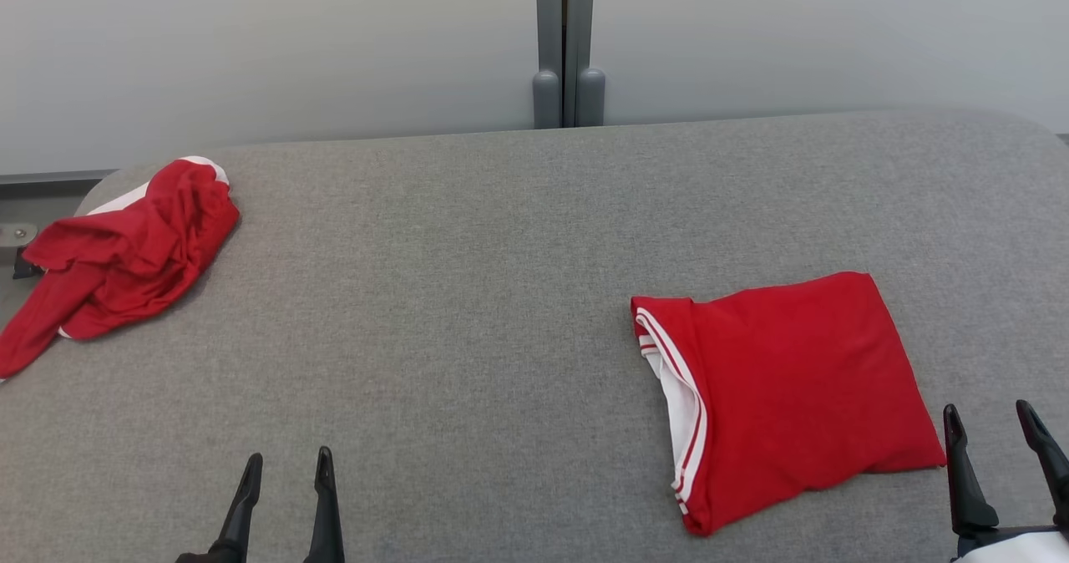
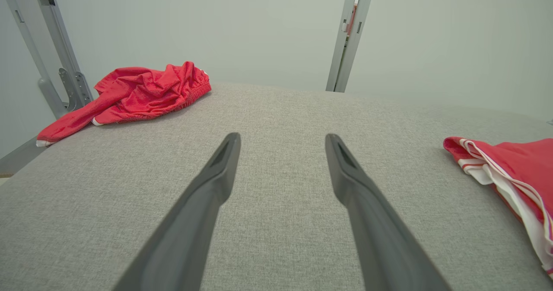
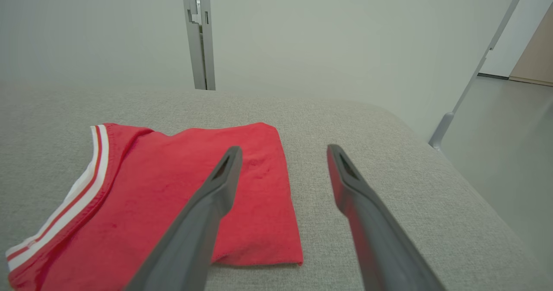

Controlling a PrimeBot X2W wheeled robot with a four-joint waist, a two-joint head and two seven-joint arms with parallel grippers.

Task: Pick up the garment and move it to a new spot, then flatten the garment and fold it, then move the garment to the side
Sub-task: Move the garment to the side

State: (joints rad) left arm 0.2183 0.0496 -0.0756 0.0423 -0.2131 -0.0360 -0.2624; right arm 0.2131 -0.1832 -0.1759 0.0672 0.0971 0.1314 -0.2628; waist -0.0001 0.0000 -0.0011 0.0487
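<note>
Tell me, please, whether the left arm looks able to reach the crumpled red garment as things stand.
Probably yes: the left tool is open, with bare table between it and the crumpled garment.

No text, label, brand, number or sign can be read in any view; the only marking is the white-and-red striped trim along the edge of the folded red garment, and it spells nothing.
</note>
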